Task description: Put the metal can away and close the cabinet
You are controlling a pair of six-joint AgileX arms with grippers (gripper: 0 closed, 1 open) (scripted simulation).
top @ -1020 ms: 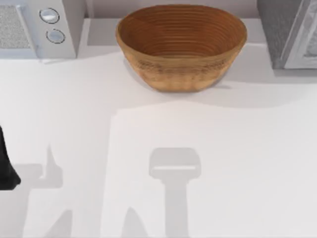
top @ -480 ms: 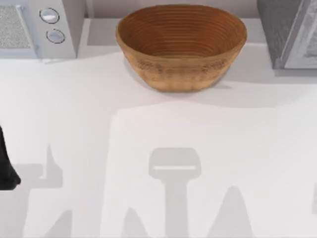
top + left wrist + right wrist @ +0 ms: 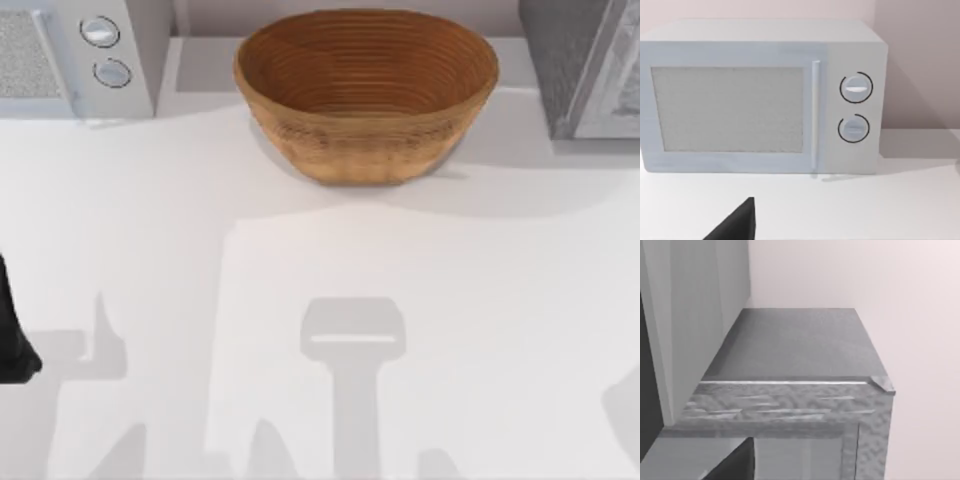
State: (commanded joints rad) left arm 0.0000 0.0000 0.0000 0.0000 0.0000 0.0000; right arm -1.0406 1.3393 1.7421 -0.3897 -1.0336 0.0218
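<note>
While the left gripper faces the microwave from the table's left edge, the right gripper overlooks the grey cabinet at back right, neither grip's width discernible.

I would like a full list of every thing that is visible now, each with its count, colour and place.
wicker bowl: one, brown, at the far middle of the table.
microwave: one, pale grey-white with two round dials, at the far left corner of the table.
cabinet: one, grey, at the far right corner of the table.
table: one, white, under everything.
left gripper: one, black, at the left edge of the table, partly cut off.
right gripper: one, dark, close to the cabinet's top.
</note>
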